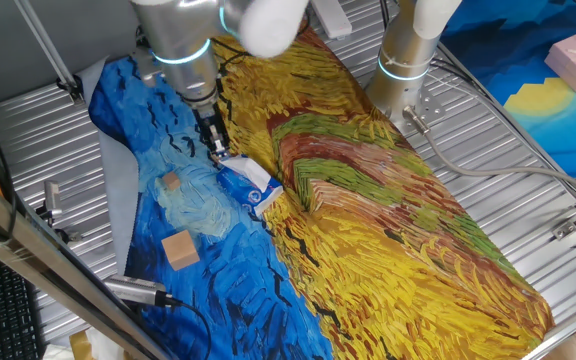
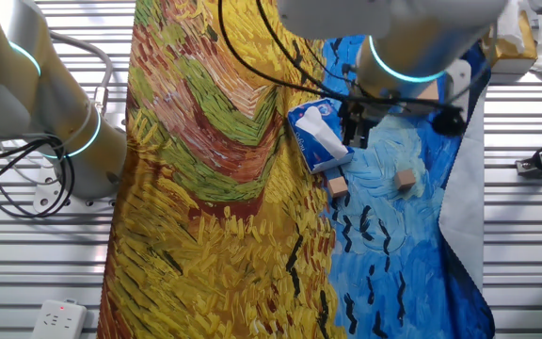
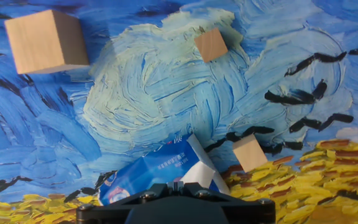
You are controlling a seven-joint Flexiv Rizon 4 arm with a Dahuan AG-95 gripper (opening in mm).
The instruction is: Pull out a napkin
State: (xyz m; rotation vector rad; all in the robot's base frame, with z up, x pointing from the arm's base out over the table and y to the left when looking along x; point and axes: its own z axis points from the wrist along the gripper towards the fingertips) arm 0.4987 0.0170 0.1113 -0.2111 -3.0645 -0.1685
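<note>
The blue-and-white tissue packet point(image 1: 251, 185) lies on the painted cloth; it also shows in the other fixed view point(image 2: 318, 137) and the hand view point(image 3: 154, 171). A white fold of napkin point(image 3: 199, 176) lies over the packet's top, below my jaws. My gripper point(image 1: 216, 148) stands straight down over the packet's far end, and shows in the other fixed view point(image 2: 354, 139) too. In the hand view the gripper point(image 3: 178, 185) has its two pads pressed together, with the white sheet beside them. The rest of the napkin is hidden inside the packet.
Three tan wooden cubes lie on the blue part of the cloth: a large one point(image 3: 45, 40), a small one point(image 3: 211, 44), and one point(image 3: 249, 153) next to the packet. A second arm's base point(image 1: 408, 60) stands at the table's far side. Metal fixtures point(image 1: 138, 290) sit at the cloth's edge.
</note>
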